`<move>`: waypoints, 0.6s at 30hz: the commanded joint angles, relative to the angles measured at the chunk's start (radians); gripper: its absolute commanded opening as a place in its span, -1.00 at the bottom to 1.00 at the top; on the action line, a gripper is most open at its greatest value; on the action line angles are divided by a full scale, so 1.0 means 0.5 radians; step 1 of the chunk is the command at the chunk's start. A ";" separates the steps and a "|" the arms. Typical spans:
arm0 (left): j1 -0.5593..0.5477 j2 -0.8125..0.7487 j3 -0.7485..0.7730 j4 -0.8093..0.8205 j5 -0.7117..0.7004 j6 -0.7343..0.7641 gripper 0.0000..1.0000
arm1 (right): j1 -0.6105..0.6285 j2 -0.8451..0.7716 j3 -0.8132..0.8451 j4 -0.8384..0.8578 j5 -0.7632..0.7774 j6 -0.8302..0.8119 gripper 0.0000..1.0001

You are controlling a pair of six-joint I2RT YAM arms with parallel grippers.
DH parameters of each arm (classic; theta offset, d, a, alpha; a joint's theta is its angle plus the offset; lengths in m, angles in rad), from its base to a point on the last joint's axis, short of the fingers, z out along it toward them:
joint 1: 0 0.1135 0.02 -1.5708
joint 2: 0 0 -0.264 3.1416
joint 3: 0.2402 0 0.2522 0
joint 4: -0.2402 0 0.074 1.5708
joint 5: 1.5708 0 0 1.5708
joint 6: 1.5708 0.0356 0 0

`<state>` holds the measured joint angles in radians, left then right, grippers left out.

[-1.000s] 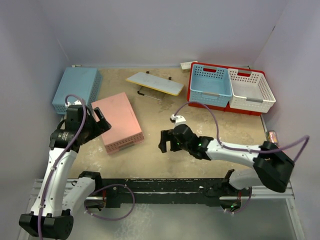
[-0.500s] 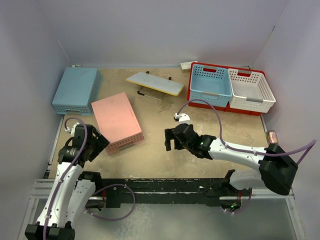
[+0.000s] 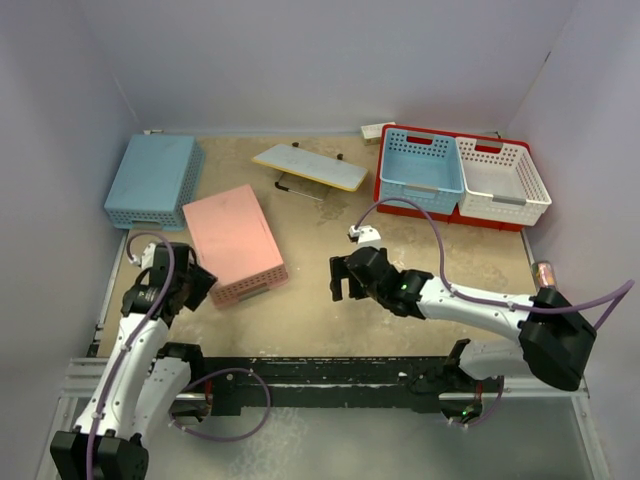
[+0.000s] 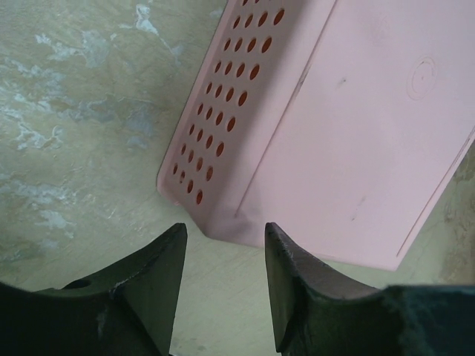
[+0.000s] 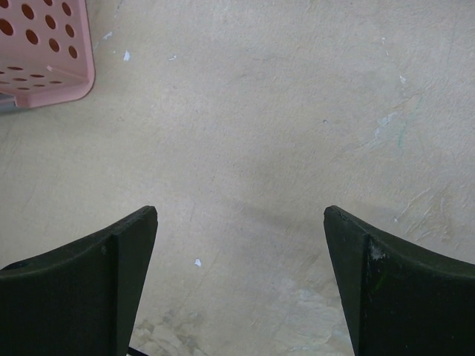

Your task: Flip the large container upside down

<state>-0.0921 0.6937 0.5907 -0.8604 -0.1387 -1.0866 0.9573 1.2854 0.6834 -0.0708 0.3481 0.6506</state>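
Note:
The large container (image 3: 378,186) is a red bin at the far right of the table, standing upright. A light-blue basket (image 3: 421,168) and a white basket (image 3: 503,178) sit side by side inside it. Neither gripper is near it. My left gripper (image 3: 192,281) (image 4: 225,233) hovers low at the near left corner of an overturned pink basket (image 3: 235,245) (image 4: 356,133). Its jaws stand narrowed with a gap, and the basket's corner and the tabletop show between them. My right gripper (image 3: 338,281) (image 5: 241,215) hangs wide open over bare table in the middle, holding nothing.
An overturned light-blue basket (image 3: 150,180) lies at the far left. A pale yellow board on a wire rack (image 3: 310,167) sits at the back centre. A corner of the pink basket (image 5: 37,52) shows left of the right gripper. White walls enclose the table.
My left arm has come down beside the pink basket's left side, and its jaws have narrowed. The right gripper shifted slightly to the right, still wide open.

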 commanded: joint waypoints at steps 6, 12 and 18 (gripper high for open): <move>0.006 0.219 -0.040 0.484 -0.065 -0.153 -0.12 | 0.005 -0.115 -0.049 -0.048 0.044 0.028 0.90; 0.005 0.467 0.170 0.616 -0.230 0.011 -0.09 | 0.006 -0.149 -0.018 -0.056 0.041 -0.031 0.90; 0.009 0.722 0.593 0.570 -0.263 0.310 0.00 | 0.021 -0.112 -0.019 0.191 -0.345 -0.228 0.88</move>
<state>-0.0917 1.0203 0.7399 -0.6388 -0.2276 -1.0508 0.9577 1.2354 0.6613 -0.0788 0.3023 0.6041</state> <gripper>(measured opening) 0.482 0.948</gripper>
